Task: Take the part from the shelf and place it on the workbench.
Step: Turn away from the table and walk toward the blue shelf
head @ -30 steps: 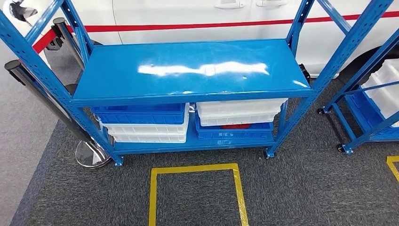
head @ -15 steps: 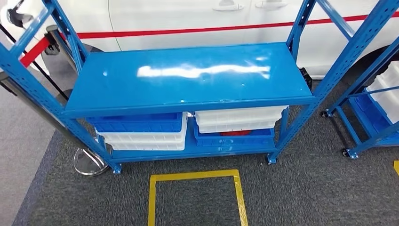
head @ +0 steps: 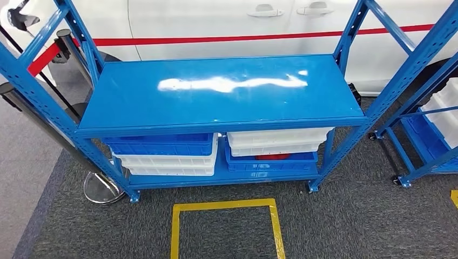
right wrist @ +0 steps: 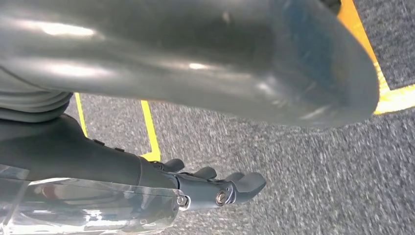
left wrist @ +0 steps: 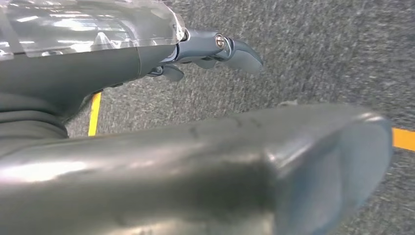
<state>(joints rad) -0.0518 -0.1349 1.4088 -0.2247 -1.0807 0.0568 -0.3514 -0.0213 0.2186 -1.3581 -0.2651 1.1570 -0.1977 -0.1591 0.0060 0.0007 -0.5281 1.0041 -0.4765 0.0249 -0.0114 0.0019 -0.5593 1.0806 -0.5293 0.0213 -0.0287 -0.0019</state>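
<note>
A blue shelf rack (head: 216,121) stands straight ahead in the head view, its top board bare and glossy. On its low board sit stacked blue and white bins (head: 164,154) at left and a white bin over a blue bin (head: 270,162) at right. A red thing (head: 271,157) peeks out of that blue bin, mostly hidden by the white bin above it. My left hand (left wrist: 210,147) hangs over grey carpet, fingers (left wrist: 230,49) apart from the thumb, holding nothing. My right hand (right wrist: 195,73) also hangs over the carpet with its fingers (right wrist: 230,188) loose and nothing in them.
A white car stands close behind the rack, a red barrier belt strung in front of it. A barrier post with a chrome foot (head: 100,189) is at the rack's left end. A second blue wheeled rack (head: 426,140) with bins stands at right. A yellow tape square (head: 224,208) marks the carpet in front.
The whole head picture has shifted: the camera moved, the rack now sits slightly lower in the frame and the car's door handles show more. Nothing on the rack has moved.
</note>
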